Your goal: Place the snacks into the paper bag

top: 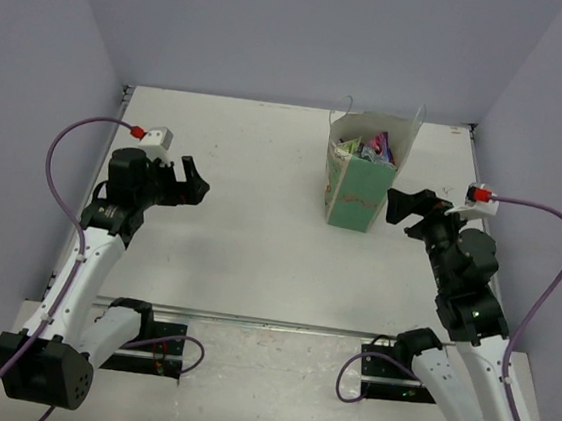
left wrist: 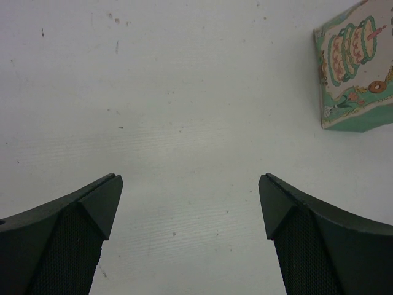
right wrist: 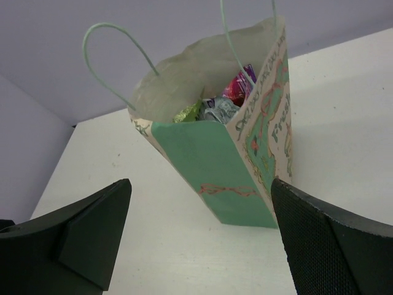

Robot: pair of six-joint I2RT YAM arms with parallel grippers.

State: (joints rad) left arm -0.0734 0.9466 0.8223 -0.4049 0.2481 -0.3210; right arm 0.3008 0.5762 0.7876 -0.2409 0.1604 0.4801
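Note:
The paper bag [top: 362, 184] stands upright at the back right of the table, mint-green with pink print and thin handles. Several snacks [top: 373, 145] sit inside it; in the right wrist view red, silver and green packets [right wrist: 222, 104] show at the bag's [right wrist: 215, 166] open top. My right gripper [top: 399, 205] is open and empty, just right of the bag and close to its side. My left gripper [top: 192, 181] is open and empty over bare table at the left. The left wrist view shows its fingers [left wrist: 92, 209] wide apart and a corner of the bag [left wrist: 356, 67].
The white table [top: 248, 237] is closed in by lilac walls at the back and both sides. Purple cables loop from both arms. A metal rail with the arm bases [top: 269, 322] runs along the near edge.

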